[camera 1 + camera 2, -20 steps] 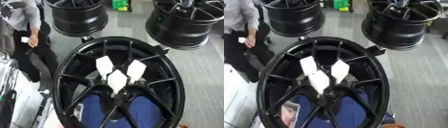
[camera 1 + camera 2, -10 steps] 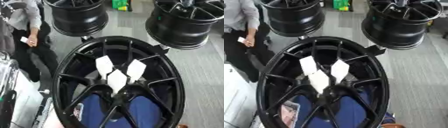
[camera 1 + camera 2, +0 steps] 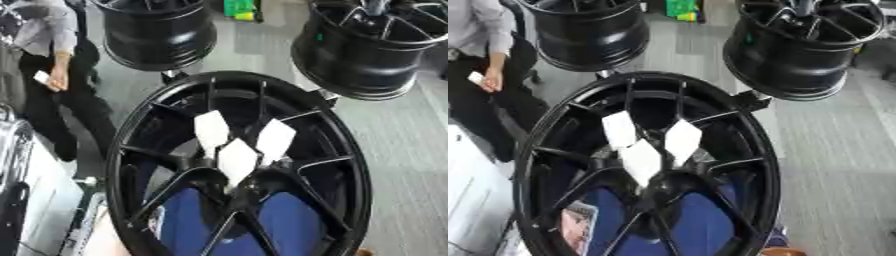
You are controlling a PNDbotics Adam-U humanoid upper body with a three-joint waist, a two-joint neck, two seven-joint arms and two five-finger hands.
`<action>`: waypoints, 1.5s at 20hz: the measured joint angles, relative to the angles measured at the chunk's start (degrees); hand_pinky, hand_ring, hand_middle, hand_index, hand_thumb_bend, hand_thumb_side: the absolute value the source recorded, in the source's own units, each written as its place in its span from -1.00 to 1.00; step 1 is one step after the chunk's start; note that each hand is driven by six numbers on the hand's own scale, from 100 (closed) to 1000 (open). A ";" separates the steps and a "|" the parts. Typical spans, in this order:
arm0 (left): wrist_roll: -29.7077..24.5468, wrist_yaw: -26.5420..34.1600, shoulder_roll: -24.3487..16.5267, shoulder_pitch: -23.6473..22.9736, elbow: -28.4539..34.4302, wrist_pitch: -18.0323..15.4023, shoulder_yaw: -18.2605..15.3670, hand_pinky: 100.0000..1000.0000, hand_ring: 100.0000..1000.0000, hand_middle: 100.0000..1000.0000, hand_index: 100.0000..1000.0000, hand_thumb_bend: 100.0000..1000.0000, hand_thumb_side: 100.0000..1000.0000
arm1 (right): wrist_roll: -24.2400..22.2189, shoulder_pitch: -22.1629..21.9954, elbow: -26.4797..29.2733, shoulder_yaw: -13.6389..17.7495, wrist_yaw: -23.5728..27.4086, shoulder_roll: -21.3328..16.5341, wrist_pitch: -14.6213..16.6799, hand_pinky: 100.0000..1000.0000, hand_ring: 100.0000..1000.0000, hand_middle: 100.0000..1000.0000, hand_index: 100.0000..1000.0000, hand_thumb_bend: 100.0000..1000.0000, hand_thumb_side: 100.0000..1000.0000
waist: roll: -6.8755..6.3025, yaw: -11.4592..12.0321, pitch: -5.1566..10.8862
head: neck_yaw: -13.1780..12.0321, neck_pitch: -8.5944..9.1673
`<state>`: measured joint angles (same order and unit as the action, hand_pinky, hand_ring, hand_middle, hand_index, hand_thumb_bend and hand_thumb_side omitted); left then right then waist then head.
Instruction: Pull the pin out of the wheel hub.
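A large black spoked wheel [image 3: 346, 150] stands tilted in front of me and fills the lower middle of both eye views. Its hub [image 3: 249, 189] lies low in the centre. Three white, flat, diamond-shaped tabs [image 3: 236, 159] stick up just above the hub, one at the left [image 3: 211, 130], one at the right [image 3: 275, 140] and one between them. I cannot make out which of them is the pin. Neither of my hands shows in either view.
Two more black wheels stand behind, one at the back left [image 3: 162, 35] and one at the back right [image 3: 376, 50]. A person [image 3: 48, 60] sits at the far left. Blue cloth [image 3: 188, 215] shows through the spokes. Grey floor [image 3: 402, 145] lies to the right.
The wheel and the white tabs have stayed put. Only the person at the left has shifted slightly.
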<state>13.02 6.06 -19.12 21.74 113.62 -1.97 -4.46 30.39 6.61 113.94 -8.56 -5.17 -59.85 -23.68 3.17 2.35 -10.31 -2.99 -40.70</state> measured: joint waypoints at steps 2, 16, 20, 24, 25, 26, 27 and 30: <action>-0.31 0.02 -0.01 0.10 0.00 0.03 0.20 0.24 0.36 -0.11 0.55 -1.00 0.29 | -1.74 0.58 0.00 -2.81 -1.74 -2.81 0.29 0.73 0.67 0.59 0.69 -0.78 -0.68 | 0.21 0.32 -0.05 | 0.54 0.02; -1.86 1.22 -0.06 1.53 0.00 0.44 1.54 0.24 0.37 -0.11 0.55 -1.00 0.31 | -14.34 6.04 0.02 -20.40 -10.61 -20.35 10.18 0.75 0.75 0.67 0.77 -0.38 -0.36 | 0.30 2.63 -1.07 | 3.54 0.64; -2.22 1.43 -0.04 1.56 0.00 0.55 1.81 0.24 0.37 -0.11 0.55 -1.00 0.32 | -17.73 8.00 0.03 -22.96 -13.21 -20.69 13.00 0.74 0.75 0.68 0.77 -0.36 -0.29 | 0.29 2.78 -1.23 | 3.99 0.78; -2.46 1.57 -0.02 1.56 0.00 0.61 1.94 0.24 0.37 -0.11 0.55 -1.00 0.32 | -21.45 10.94 0.04 -25.56 -13.86 -20.21 12.62 0.74 0.75 0.68 0.76 -0.42 -0.24 | 0.29 2.92 -1.25 | 4.24 0.78; -2.52 1.61 -0.02 1.56 0.00 0.66 2.04 0.24 0.37 -0.11 0.55 -1.00 0.32 | -22.36 11.99 0.05 -26.19 -13.76 -19.75 12.17 0.74 0.75 0.68 0.76 -0.44 -0.24 | 0.29 2.92 -1.25 | 4.25 0.78; -2.58 1.67 -0.02 1.56 0.00 0.72 2.13 0.24 0.37 -0.11 0.55 -1.00 0.32 | -23.29 13.11 0.05 -26.82 -13.51 -19.22 11.71 0.74 0.75 0.68 0.76 -0.44 -0.24 | 0.30 2.92 -1.26 | 4.25 0.78; -2.61 1.70 -0.02 1.56 0.00 0.74 2.14 0.24 0.37 -0.11 0.55 -1.00 0.33 | -24.23 14.19 0.07 -27.38 -13.18 -18.69 11.25 0.74 0.75 0.68 0.76 -0.46 -0.26 | 0.31 2.90 -1.26 | 4.25 0.78; -2.64 1.77 -0.02 1.54 0.00 0.77 2.15 0.24 0.37 -0.12 0.55 -1.00 0.34 | -27.03 17.78 0.10 -29.12 -12.32 -16.83 9.88 0.74 0.75 0.68 0.75 -0.48 -0.27 | 0.40 2.90 -1.28 | 4.23 0.75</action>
<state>10.38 7.83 -19.14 23.29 113.62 -1.20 -2.31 3.36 24.39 114.04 -37.68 -17.49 -76.68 -13.80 3.56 5.25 -11.60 1.24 -39.95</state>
